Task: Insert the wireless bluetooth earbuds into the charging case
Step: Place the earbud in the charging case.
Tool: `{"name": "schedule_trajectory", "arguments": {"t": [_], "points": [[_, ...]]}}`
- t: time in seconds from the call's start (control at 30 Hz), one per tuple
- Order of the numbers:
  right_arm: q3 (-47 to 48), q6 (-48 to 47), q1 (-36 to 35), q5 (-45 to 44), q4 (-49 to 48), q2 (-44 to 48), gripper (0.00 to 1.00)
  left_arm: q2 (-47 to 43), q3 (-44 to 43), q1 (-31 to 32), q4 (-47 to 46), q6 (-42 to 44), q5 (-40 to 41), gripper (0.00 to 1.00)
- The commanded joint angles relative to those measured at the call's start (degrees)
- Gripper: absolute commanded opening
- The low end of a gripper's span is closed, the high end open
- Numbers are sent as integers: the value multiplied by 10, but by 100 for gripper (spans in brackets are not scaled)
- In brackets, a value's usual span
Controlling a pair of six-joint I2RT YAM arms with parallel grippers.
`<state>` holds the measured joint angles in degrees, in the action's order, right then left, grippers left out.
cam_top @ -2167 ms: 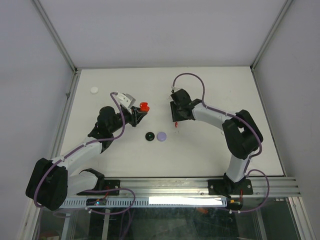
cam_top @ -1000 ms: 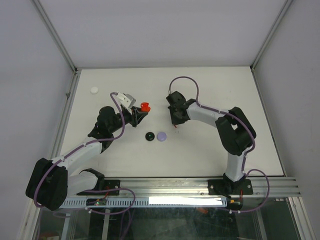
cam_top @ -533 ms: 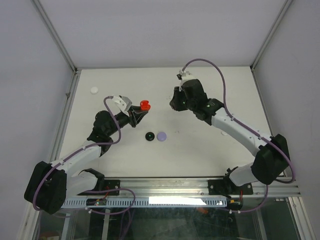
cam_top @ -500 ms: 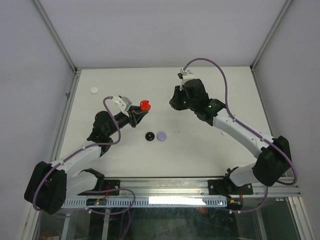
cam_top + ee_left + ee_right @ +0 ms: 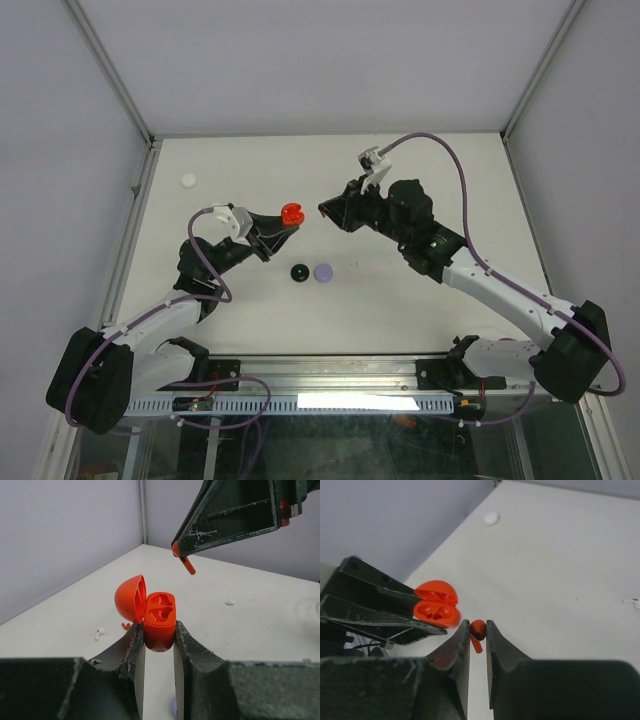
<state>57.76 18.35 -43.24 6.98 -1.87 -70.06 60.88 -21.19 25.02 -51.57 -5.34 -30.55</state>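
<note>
The red charging case point(image 5: 160, 620) is pinched upright in my shut left gripper point(image 5: 159, 630), its lid hinged open to the left and both sockets showing empty. From above, the case point(image 5: 291, 212) hangs over the table left of centre. My right gripper point(image 5: 478, 627) is shut on a red earbud point(image 5: 478, 629), stem pointing down. It is held a short way right of the case point(image 5: 436, 611) and apart from it. In the left wrist view the earbud point(image 5: 186, 565) hangs above and right of the open case. The right gripper point(image 5: 325, 210) faces the left gripper point(image 5: 283, 224).
A black round case point(image 5: 298, 272) and a lavender one point(image 5: 323, 271) lie on the table below the grippers. A white round case point(image 5: 188, 181) sits far left. A white earbud point(image 5: 99, 632) and a red earbud point(image 5: 125, 626) lie behind the held case. The table edges have raised metal rails.
My right gripper has lifted off the table and swung to face left, carrying the red earbud toward the case. The left gripper tilted the case slightly toward it.
</note>
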Motion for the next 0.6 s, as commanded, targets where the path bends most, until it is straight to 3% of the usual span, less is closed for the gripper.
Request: {"name": "schedule_trajectory", "arguments": {"t": [0.0, 0.3, 0.57], "points": [[-29, -7, -24, 41, -171, 46, 9, -16, 17, -6, -103, -9, -32, 0], [-77, -31, -64, 70, -306, 47, 9, -17, 32, -6, -166, -12, -68, 1], [-88, -39, -76, 63, -341, 25, 9, -15, 35, -6, -191, -26, -87, 2]]}}
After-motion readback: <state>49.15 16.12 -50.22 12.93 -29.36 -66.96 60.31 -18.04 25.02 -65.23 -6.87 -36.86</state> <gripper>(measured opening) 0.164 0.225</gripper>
